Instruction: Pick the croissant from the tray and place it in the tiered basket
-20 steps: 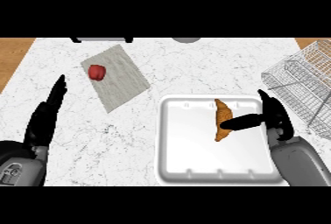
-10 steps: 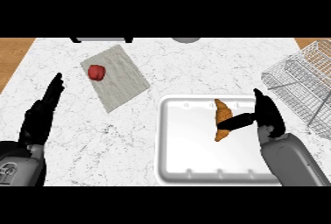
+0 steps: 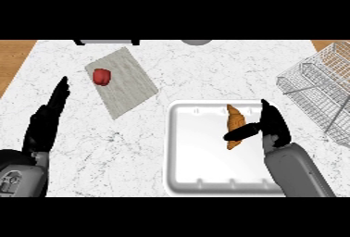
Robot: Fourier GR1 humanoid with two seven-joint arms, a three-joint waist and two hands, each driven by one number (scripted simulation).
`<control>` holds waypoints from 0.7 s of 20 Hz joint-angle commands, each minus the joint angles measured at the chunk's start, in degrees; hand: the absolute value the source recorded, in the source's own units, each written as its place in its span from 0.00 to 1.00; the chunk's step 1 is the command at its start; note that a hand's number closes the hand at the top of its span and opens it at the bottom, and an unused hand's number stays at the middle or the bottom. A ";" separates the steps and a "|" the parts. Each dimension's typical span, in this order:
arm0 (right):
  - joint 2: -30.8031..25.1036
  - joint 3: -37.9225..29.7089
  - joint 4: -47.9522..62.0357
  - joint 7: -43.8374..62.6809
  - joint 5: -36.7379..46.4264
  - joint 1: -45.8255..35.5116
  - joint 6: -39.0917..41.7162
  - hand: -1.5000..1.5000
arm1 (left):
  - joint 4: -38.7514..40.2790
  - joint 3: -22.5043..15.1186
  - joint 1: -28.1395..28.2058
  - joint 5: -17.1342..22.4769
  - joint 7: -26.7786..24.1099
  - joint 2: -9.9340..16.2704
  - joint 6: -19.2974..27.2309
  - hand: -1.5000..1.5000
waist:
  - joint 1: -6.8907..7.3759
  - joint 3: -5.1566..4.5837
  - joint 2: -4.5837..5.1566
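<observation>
A brown croissant [image 3: 234, 121] lies lengthwise in the right part of the white tray [image 3: 188, 162]. My right hand [image 3: 275, 126] stands just to its right over the tray's right rim, fingers straight and pointing away from me. Its thumb [image 3: 242, 134] sticks out to the left and crosses the croissant's lower half; I cannot tell whether it touches. The hand is open and not closed round the croissant. The wire tiered basket [image 3: 320, 88] stands at the far right, beyond the tray. My left hand [image 3: 46, 121] rests open at the left edge, fingers up.
A grey cloth [image 3: 130, 90] lies at the back left with a red item [image 3: 102, 77] on it. A dark rail and a round grey object [image 3: 196, 41] sit at the counter's far edge. Wooden surface shows at both far corners.
My right hand has shifted left and slightly nearer, so that its thumb now lies across the croissant's lower half. The croissant and left hand have stayed put.
</observation>
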 commanded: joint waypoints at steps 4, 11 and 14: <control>4.34 -2.14 4.66 10.10 2.43 -2.87 0.31 0.00 | -1.95 0.23 1.42 -1.06 0.11 -0.35 -0.62 0.50 | 0.46 0.03 0.02; 7.80 -4.44 9.22 3.40 3.89 -1.43 -0.52 0.00 | -1.96 2.06 4.06 -0.70 -2.77 -1.37 -2.14 0.50 | 0.36 0.03 0.04; 6.17 -6.91 9.91 3.19 2.48 -2.38 2.66 0.00 | -2.77 3.03 4.86 -1.53 -1.52 -0.39 -2.48 0.50 | 0.33 0.04 0.01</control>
